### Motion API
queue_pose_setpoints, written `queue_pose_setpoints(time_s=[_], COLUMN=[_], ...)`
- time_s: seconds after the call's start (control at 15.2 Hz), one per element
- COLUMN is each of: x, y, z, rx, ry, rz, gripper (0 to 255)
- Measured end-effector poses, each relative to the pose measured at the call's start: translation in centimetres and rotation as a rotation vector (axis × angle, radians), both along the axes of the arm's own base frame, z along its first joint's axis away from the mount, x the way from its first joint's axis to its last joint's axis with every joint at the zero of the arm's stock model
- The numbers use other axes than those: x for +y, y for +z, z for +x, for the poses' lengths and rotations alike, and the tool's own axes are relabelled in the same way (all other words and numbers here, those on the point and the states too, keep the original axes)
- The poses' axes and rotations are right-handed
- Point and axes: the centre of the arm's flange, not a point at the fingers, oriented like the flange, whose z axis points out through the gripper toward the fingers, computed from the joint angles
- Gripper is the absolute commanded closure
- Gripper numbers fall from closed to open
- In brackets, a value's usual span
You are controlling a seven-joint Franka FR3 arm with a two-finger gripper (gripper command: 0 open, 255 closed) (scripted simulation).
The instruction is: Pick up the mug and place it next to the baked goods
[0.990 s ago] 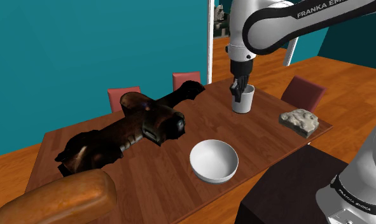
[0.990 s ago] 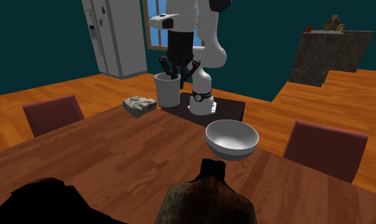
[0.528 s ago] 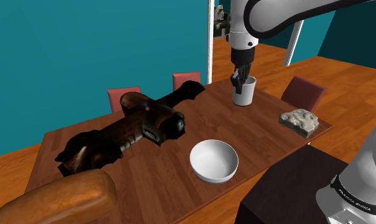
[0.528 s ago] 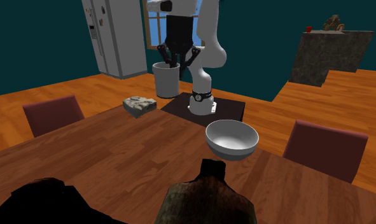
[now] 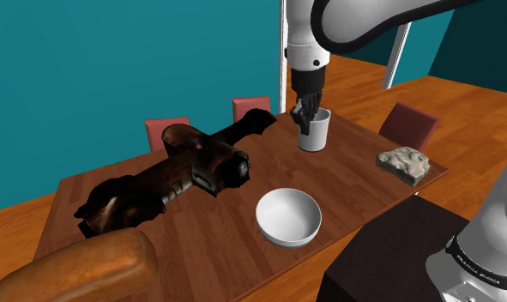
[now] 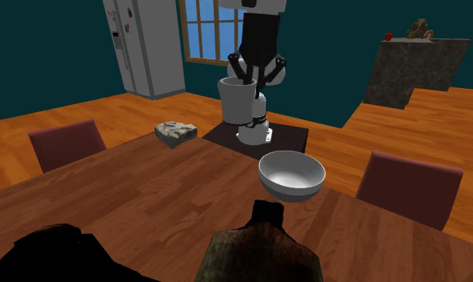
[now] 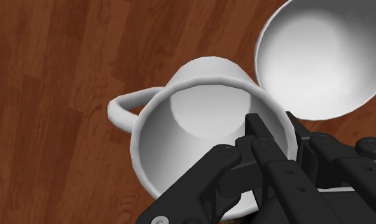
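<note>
Pincer point(image 5: 306, 116) clamped on mug point(image 5: 314, 133) rim, one finger inside, one outside. Mug hangs clear above desk point(image 5: 208, 249). Wrist view shows the mug's handle, on the side away from bowl point(image 7: 326, 57). Shoulder view shows brown loaf point(image 5: 80, 270) at lower left. Count: one mug, one bowl, one loaf, one grey lump point(image 5: 404, 163), three chairs point(image 5: 410, 124).

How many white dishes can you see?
2. The mug is held up by the gripper; the bowl sits on the table. The big dark thing could hide more.
</note>
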Motion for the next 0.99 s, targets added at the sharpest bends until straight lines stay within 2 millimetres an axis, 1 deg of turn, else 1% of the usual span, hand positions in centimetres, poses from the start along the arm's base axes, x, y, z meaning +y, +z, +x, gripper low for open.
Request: queue_pose_setpoints(time_s=[0.2,0.26,0.4,0.46,0.59,0.73,0.79,0.86,0.99], x=[3.8,5.1,7.9,9.0,11.8,14.4,15.8,16.7,19.5], y=[0.0,0.3,0.0,0.1,0.5,0.0,0.0,0.1,0.4], z=[0.7,0.7,0.8,0.6,0.9,1.2,1.4,1.3,1.5], rx=[0.000,0.000,0.000,0.001,0.000,0.000,0.001,0.001,0.000], ry=[0.000,0.000,0.000,0.000,0.000,0.000,0.000,0.000,0.001], rz=[0.000,0.000,0.000,0.000,0.000,0.000,0.000,0.000,0.000], gripper=[255,255,255,255,255,255,255,255,255])
